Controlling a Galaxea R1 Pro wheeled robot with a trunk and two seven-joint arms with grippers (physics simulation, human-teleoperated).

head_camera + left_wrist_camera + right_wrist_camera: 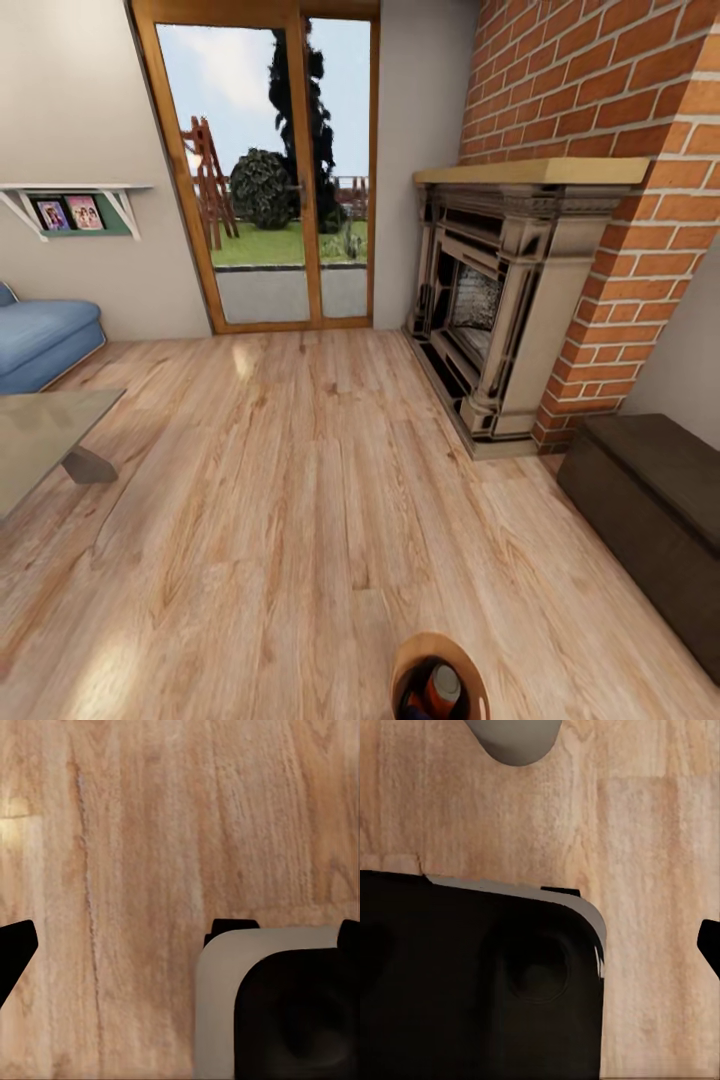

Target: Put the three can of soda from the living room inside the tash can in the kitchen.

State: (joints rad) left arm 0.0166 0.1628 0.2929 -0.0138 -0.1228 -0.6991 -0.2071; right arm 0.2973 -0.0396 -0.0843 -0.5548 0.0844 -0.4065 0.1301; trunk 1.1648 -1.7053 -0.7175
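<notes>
Nearest to the head camera is the bin [437, 638], cut by the picture's lower edge, on the wood floor [300, 520] and well apart from the fireplace [500, 300]. One can [443, 688] lies inside it. Its silver top faces up toward the camera, so I judge that its long axis stands nearly upright, maybe leaning a little on the bin wall. A dark blue part shows just beside it, and I cannot tell if this is a second can. Glass doors [290, 200] are near the fireplace, with a strip of wall between. The sofa [40, 335] and the glass table [45, 430] stand across the floor from the fireplace, and a dark chest [650, 500] is just beside its brick side.

Such a can is probably light, stiff and smooth, so a little slippery. I think it is best taken around the middle of its round side, with the fingers across the long axis.

From the left wrist I see floor, two dark fingertips [15, 949] and part of the robot's base [285, 1012]. Whether the left hand is released or clenched, I cannot tell.

From the right wrist I see again floor, the black base [472, 982] and one dark tip [709, 941]. The right hand's state I cannot tell either.
</notes>
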